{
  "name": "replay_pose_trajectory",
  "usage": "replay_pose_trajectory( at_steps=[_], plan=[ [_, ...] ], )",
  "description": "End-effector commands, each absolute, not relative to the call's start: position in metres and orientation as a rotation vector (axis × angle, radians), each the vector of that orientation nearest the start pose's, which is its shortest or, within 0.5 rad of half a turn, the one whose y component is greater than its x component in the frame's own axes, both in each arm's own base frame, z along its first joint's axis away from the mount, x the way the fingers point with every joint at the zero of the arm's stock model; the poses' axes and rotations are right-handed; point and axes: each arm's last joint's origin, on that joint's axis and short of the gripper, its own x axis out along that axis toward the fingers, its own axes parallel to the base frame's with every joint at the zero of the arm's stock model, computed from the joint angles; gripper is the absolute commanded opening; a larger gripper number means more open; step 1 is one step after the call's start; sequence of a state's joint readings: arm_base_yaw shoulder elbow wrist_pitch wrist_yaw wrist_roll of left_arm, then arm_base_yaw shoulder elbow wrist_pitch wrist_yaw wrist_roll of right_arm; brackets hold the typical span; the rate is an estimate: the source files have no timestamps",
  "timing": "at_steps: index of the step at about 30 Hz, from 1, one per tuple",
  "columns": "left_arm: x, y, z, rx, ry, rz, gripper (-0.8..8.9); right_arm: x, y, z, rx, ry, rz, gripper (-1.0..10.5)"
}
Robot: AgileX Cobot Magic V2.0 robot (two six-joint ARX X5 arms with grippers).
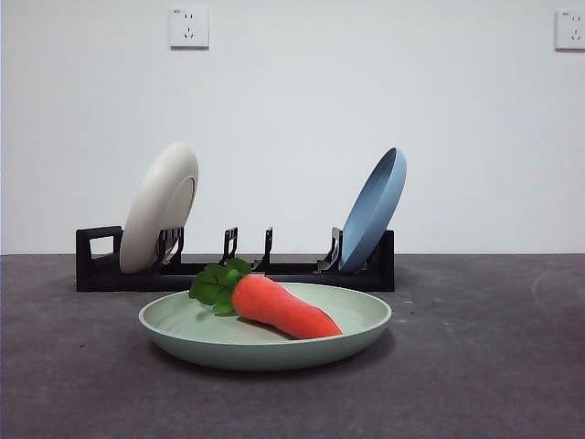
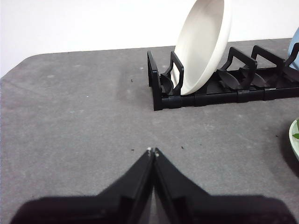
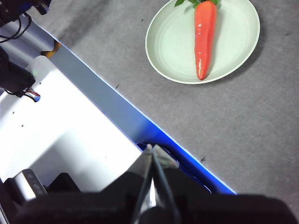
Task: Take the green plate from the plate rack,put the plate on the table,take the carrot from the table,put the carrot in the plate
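Carrot (image 1: 279, 307) lying in green plate (image 1: 265, 346) on surface (image 1: 484, 366), plate rack (image 1: 235, 272) behind — task apparently complete; left tool (image 2: 153, 151) and right tool (image 3: 152, 147) closed, empty, well apart from plate.

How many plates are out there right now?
3: the green plate lies flat on the table, holding the carrot; the cream-white plate and the blue plate stand in the plate rack.

My dark grey table (image 1: 494, 366) carries two things directly: the pale green plate (image 1: 183, 331) lying flat near the front, and just behind it the long black plate rack (image 1: 274, 273) standing along the back edge.
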State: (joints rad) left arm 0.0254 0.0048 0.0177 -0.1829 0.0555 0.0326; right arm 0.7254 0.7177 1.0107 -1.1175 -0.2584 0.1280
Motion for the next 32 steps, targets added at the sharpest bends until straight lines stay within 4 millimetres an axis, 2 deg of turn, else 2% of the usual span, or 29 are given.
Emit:
replay_pose_trajectory(
  at_steps=[1, 6, 10, 13, 16, 19, 24, 28, 32],
  plan=[
    [0.096, 0.001, 0.147, 0.019, 0.179, -0.028, -0.03, 0.073, 0.074, 0.334, -0.084, 0.892, 0.865, 0.0],
    [0.096, 0.001, 0.147, 0.019, 0.179, -0.028, -0.03, 0.073, 0.075, 0.334, -0.09, 0.881, 0.863, 0.0],
    [0.096, 0.001, 0.147, 0.019, 0.178, -0.028, -0.03, 0.074, 0.069, 0.336, -0.096, 0.848, 0.798, 0.0],
    [0.096, 0.001, 0.147, 0.019, 0.178, -0.028, -0.03, 0.075, 0.059, 0.342, -0.117, 0.726, 0.77, 0.0],
    [0.096, 0.001, 0.147, 0.019, 0.179, -0.028, -0.03, 0.079, 0.047, 0.351, -0.037, 0.533, 0.665, 0.0],
    [0.096, 0.001, 0.147, 0.019, 0.179, -0.028, -0.03, 0.077, 0.033, 0.348, 0.025, 0.406, 0.599, 0.0],
    [0.096, 0.001, 0.147, 0.019, 0.179, -0.028, -0.03, 0.072, 0.016, 0.316, -0.005, 0.26, 0.433, 0.0],
    [0.096, 0.001, 0.147, 0.019, 0.178, -0.028, -0.03, 0.075, 0.012, 0.274, 0.01, 0.135, 0.367, 0.0],
    [0.096, 0.001, 0.147, 0.019, 0.179, -0.028, -0.03, 0.083, 0.011, 0.231, 0.053, 0.088, 0.305, 0.0]
  ],
)
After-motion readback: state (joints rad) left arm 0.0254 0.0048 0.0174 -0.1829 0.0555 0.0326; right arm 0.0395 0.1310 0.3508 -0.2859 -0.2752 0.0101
